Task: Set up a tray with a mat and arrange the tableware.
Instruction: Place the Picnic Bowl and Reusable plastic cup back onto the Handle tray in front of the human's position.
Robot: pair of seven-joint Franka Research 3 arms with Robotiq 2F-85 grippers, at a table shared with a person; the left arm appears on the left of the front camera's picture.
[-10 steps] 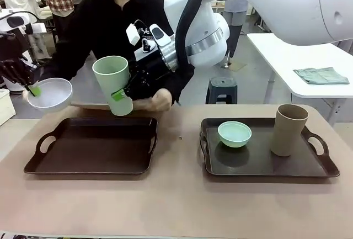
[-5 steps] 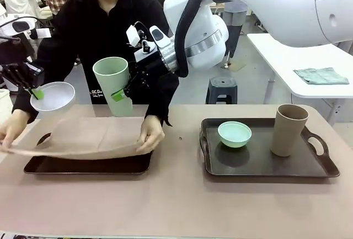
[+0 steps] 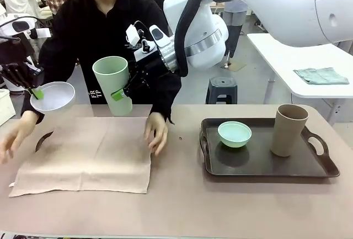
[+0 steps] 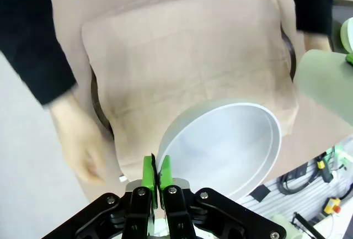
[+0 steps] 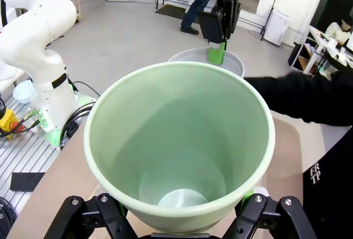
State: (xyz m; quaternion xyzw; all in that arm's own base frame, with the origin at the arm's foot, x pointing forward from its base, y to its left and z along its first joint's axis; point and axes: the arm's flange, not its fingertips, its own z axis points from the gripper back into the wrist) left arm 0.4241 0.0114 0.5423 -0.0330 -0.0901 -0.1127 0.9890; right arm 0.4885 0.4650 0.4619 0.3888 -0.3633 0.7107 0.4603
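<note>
A tan mat [image 3: 88, 153] lies spread over the left tray [image 3: 43, 138], hiding nearly all of it. The person's hands [image 3: 156, 131] are off it, just clear of its sides. Above the tray's left end, my left gripper [image 3: 34, 91] is shut on the rim of the white bowl [image 3: 54, 96]. The left wrist view has the fingertips [image 4: 148, 168] pinching that bowl [image 4: 220, 145] over the mat [image 4: 187, 68]. My right gripper [image 3: 118, 94] is shut on the pale green cup [image 3: 112, 81], held tilted in the air behind the mat. Its fingers [image 5: 110, 217] flank the cup [image 5: 179, 139].
The right tray [image 3: 325, 167] holds a mint green bowl [image 3: 234, 133] and a tan-brown cup [image 3: 289, 129]. The person in black stands at the far edge, behind the mat. A white side table [image 3: 292, 62] with a folded cloth stands at the back right.
The person has brought the mat in and laid it flat over the left tray, then drawn both hands apart. Neither of my arms has moved.
</note>
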